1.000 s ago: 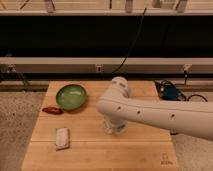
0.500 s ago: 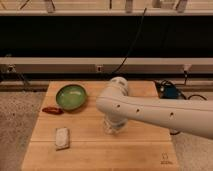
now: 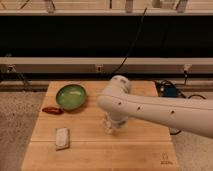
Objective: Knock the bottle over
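Centre frame, the gripper [image 3: 115,124], fingers together, hangs above the worktop [image 3: 140,150]. The bottle is not clearly in view.

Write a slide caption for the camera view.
Gripper down midway across the wooden table, near a green bowl.

A robotics lab: a robot gripper [image 3: 110,125] hangs low over a wooden table [image 3: 130,150], cables [image 3: 131,45] and metal rails [image 3: 60,64] behind.
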{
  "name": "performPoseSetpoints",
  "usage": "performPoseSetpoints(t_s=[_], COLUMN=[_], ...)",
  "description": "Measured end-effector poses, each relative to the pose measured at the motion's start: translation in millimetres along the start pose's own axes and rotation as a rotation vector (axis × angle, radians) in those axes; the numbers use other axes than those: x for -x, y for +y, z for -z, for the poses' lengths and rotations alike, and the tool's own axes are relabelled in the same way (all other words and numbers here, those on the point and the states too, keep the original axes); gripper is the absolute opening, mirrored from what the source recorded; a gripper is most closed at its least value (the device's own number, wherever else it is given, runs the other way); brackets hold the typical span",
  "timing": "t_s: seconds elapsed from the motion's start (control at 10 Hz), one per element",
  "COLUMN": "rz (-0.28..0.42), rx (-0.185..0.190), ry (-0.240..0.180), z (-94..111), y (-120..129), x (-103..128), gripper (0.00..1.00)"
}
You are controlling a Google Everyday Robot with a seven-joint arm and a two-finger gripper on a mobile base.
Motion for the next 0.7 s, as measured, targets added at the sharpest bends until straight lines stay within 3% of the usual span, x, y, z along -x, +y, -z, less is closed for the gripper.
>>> performPoseSetpoints(t_s=[0.7], rz=[0.005], rx=[-0.003], ry=[-0.001], z=[1.4], y=[-8.7], x=[-4.7], gripper=[0.02])
